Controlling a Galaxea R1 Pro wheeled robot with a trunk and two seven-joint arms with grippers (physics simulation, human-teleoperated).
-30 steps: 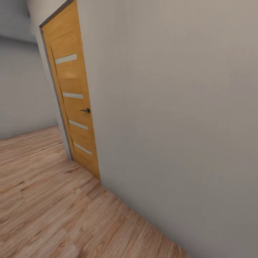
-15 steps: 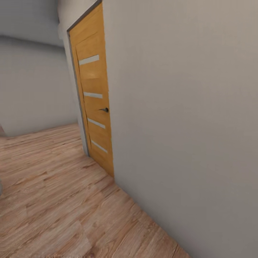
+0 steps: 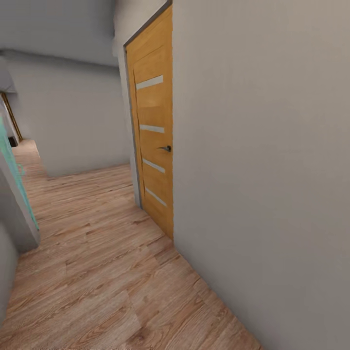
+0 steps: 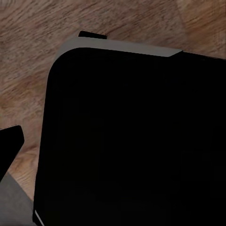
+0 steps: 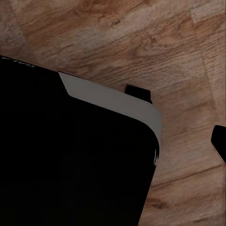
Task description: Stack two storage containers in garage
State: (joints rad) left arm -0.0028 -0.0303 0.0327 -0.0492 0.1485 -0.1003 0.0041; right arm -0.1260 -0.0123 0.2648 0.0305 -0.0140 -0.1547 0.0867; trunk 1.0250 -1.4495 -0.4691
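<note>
The two storage containers are out of view, and so is the garage. I am in a corridor with a light wood-plank floor [image 3: 97, 272]. In the left wrist view a black, rounded part of my own body [image 4: 132, 141] hangs over the planks, with one dark fingertip [image 4: 9, 146] at the picture's edge. The right wrist view has the same black body [image 5: 70, 160] and one dark fingertip [image 5: 220, 141] over wood planks. Nothing is seen held, and the jaws' state cannot be read.
A pale grey wall [image 3: 262, 170] runs close along my right. Set in it is a shut orange wooden door [image 3: 153, 141] with pale strips and a dark handle [image 3: 166, 148]. A wall corner with a teal edge [image 3: 17, 184] stands at the left. The corridor leads on to a far grey wall [image 3: 78, 121].
The camera has turned left, so the door and right wall sit further right in the picture. The left wall corner with its teal edge and the far corridor have come into view.
</note>
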